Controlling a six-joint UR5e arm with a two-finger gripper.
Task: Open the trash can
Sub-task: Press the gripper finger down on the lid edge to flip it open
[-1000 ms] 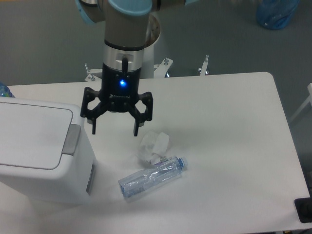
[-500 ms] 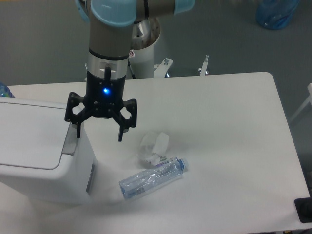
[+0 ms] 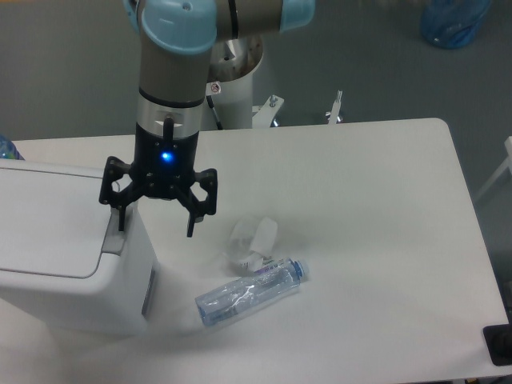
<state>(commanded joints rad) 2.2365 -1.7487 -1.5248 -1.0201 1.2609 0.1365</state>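
Note:
The trash can [image 3: 64, 248] is a large white boxy bin at the left of the table, with its flat lid down and a grey push tab [image 3: 115, 237] on its right edge. My gripper [image 3: 155, 226] hangs open at the bin's right side. Its left fingertip [image 3: 121, 222] is over the grey tab; I cannot tell whether it touches it. Its right fingertip [image 3: 190, 228] hangs over the table beside the bin. Nothing is held.
A clear plastic bottle with a blue cap [image 3: 250, 292] lies on the table right of the bin. A crumpled clear wrapper [image 3: 250, 238] lies just behind it. The table's right edge [image 3: 472, 240] and front edge are near. A black object [image 3: 499, 346] sits at the lower right corner.
My gripper has moved a little left, from just beside the bin to the bin's right edge. It stays open. The lid, bottle and wrapper have not moved.

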